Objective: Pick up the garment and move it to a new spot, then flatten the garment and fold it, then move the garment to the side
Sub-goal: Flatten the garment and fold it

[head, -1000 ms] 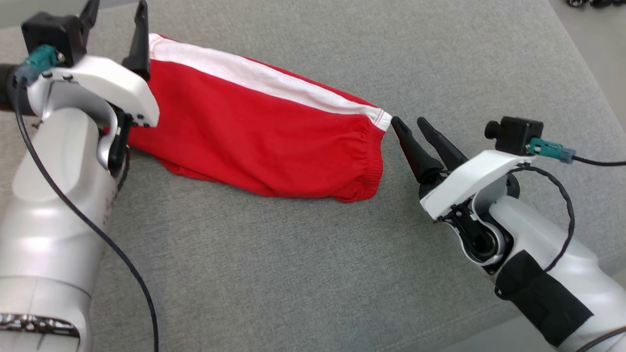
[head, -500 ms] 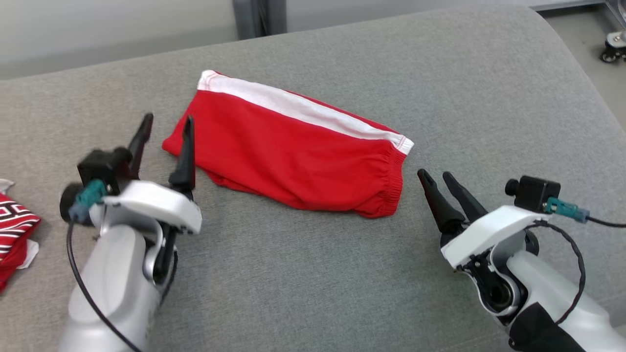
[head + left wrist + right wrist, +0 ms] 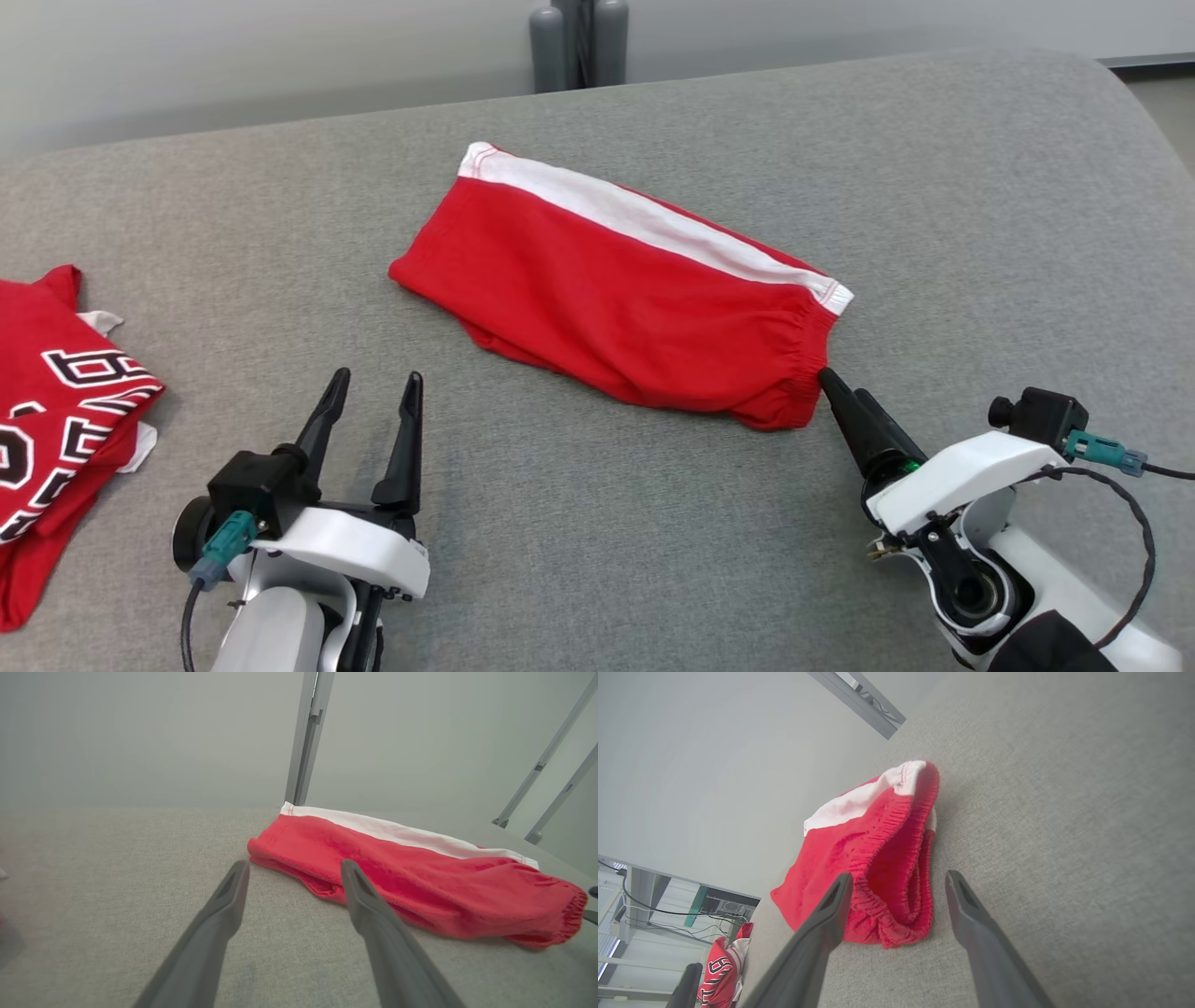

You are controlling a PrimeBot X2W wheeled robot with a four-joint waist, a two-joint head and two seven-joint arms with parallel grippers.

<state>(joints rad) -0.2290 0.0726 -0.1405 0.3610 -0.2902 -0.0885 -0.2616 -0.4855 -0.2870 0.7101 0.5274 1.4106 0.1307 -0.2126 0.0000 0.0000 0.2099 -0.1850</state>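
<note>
Our left gripper has backed off the folded red shorts lying on the grey cushion, it and our right gripper, at the waistband, both spread wide and empty, so the sideways move looks next.

Looks like a robotics lab or test room: a grey fabric-covered work surface set against a bare pale wall, aluminium frame posts behind it, and cabled equipment on shelving beyond its left end.

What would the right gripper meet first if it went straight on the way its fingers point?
The open right gripper would first meet the gathered elastic end of the red garment, lying right before its fingertips; whether they touch it is unclear.
</note>
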